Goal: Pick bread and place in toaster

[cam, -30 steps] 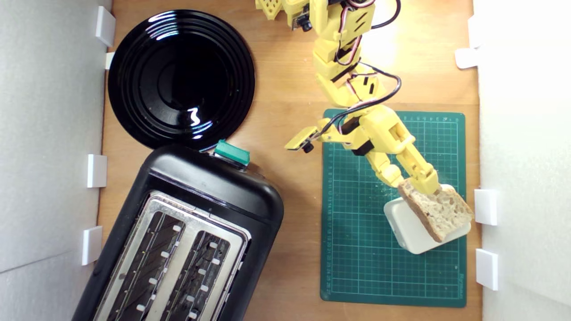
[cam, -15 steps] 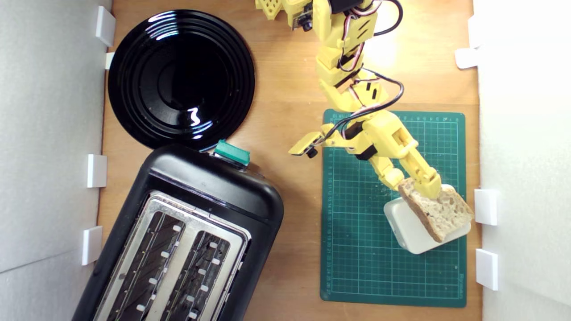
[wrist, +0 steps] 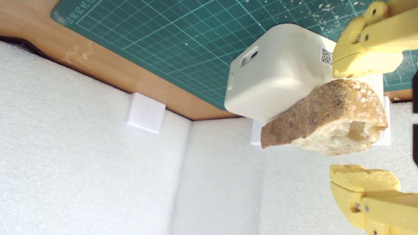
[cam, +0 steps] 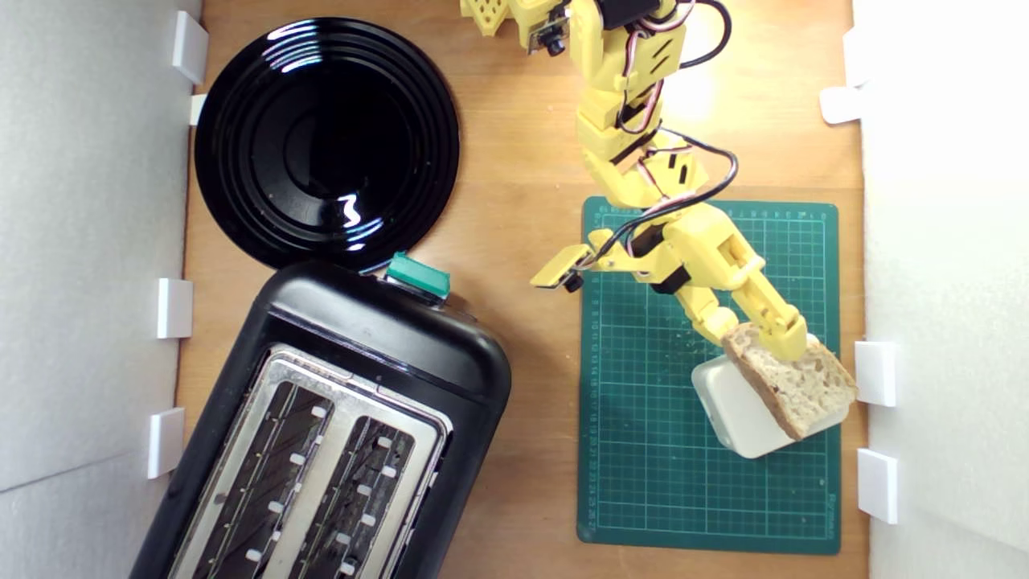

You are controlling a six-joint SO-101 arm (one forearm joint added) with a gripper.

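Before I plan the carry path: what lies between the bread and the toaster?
In the exterior view, part of the white box under the bread, the green cutting mat and bare wooden tabletop separate the bread from the toaster; nothing else stands there.

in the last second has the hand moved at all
Yes. The hand has slid toward the exterior view's right and slightly down the frame, judged against the green cutting mat, which stayed put. Its tips now straddle the bread, not closed.

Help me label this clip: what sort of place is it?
Probably a tabletop robot test cell, not a kitchen: white foam walls box in a wooden table, with a cutting mat and a staged toaster.
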